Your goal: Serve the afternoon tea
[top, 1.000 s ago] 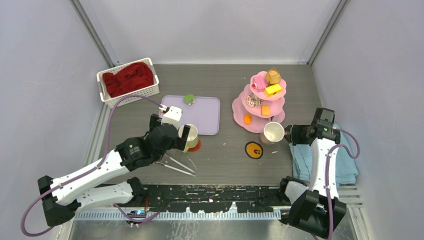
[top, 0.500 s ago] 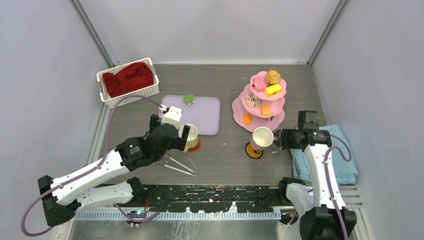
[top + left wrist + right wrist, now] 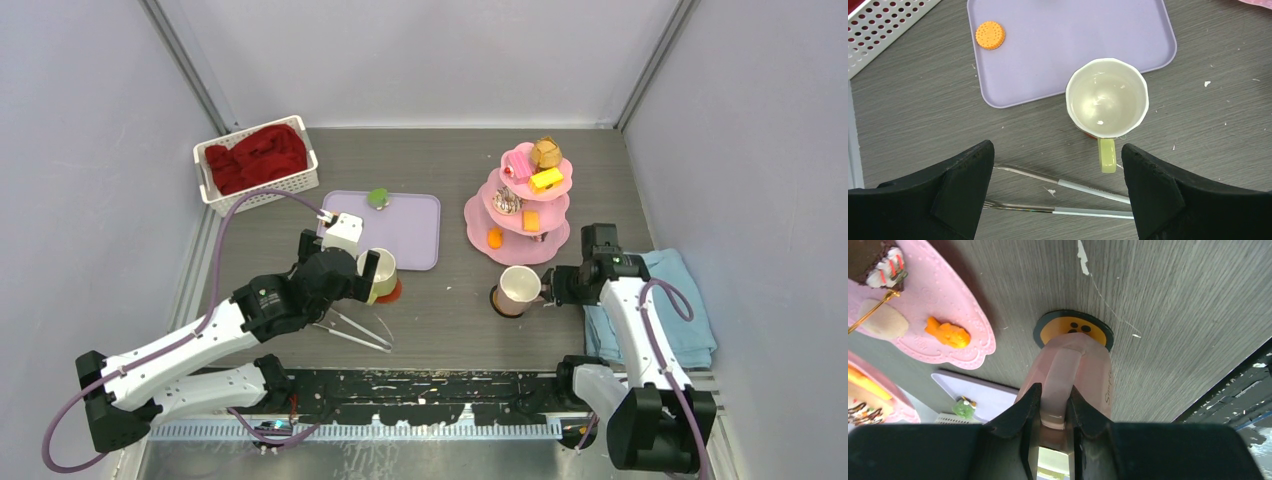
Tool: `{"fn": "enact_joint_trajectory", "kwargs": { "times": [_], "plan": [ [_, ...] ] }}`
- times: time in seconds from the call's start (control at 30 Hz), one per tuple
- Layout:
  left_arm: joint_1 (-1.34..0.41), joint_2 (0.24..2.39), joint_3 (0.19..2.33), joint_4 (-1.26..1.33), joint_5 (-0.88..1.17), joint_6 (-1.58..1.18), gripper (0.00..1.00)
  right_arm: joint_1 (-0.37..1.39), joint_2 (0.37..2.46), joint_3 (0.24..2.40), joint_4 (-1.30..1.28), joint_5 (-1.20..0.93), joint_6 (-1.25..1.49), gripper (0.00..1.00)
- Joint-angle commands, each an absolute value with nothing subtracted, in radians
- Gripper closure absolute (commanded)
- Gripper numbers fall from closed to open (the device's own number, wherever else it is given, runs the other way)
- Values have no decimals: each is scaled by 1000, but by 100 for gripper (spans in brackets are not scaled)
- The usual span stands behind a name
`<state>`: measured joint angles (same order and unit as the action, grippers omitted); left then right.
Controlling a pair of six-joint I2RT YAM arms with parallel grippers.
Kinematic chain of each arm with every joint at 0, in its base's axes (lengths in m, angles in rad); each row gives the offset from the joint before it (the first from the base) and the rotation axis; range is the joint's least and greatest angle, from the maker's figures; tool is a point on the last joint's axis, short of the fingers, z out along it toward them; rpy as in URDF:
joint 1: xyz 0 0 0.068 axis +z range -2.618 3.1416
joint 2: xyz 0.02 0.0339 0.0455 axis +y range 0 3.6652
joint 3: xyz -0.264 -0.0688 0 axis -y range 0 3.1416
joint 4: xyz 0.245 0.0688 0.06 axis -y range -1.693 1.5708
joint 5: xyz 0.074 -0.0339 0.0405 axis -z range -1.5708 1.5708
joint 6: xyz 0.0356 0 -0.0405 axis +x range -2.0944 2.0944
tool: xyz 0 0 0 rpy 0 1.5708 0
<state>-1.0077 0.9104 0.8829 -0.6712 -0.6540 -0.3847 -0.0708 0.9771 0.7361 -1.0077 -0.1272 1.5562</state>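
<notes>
Right gripper [image 3: 1054,402]: clamped on the handle of the pink mug [image 3: 518,287]. Within the last second the mug is carried from beside the pink stand [image 3: 478,212] to over the yellow-faced coaster [image 3: 1073,329]. Contact cannot be told. Placement is judged nearly done, release pending.

Left gripper [image 3: 1056,150]: jaws wide, held above the yellow-green mug [image 3: 1107,97], which is set on a red coaster [image 3: 392,292] beside the lilac tray [image 3: 410,235].

Counted: two mugs, two coasters, one stand, six stand sweets [image 3: 546,178] seen from above, one orange biscuit [image 3: 990,34] and one green sweet [image 3: 378,198] on the tray, two metal utensils [image 3: 1073,187].
</notes>
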Motion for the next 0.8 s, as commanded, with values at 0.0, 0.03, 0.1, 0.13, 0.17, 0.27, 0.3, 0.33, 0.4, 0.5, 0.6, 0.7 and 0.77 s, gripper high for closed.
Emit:
{"fn": "enact_joint_trajectory", "kwargs": {
  "times": [0.0,0.03,0.1,0.13,0.17,0.27,0.3,0.33,0.4,0.5,0.6,0.7,0.77],
  "plan": [
    [-1010,911,920,-666,-684,-386,3,-60,1001,733,-925,-163,1579,99],
    [-1010,913,920,-665,-685,-384,3,-59,1008,731,-926,-160,1576,99],
    [-1009,914,920,-661,-688,-384,3,-57,1007,719,-923,-153,1576,99],
    [-1010,916,919,-658,-686,-384,3,-57,1002,710,-920,-149,1581,99],
    [-1009,918,918,-657,-684,-385,3,-57,993,703,-913,-145,1588,99],
    [-1010,925,919,-660,-683,-385,3,-57,988,685,-910,-144,1595,99],
    [-1010,926,920,-660,-681,-386,3,-57,989,682,-909,-148,1593,99],
    [-1010,925,919,-658,-682,-386,3,-57,990,680,-907,-150,1589,99],
    [-1010,927,919,-657,-679,-386,3,-57,992,678,-895,-155,1580,96],
    [-1010,929,920,-657,-677,-385,3,-57,992,684,-877,-159,1568,87],
    [-1010,926,920,-658,-676,-385,3,-57,983,699,-877,-147,1562,80],
    [-1009,921,918,-658,-676,-386,3,-57,969,709,-879,-141,1562,73],
    [-1010,921,920,-658,-675,-387,3,-56,960,717,-881,-141,1561,69]
  ]
}}
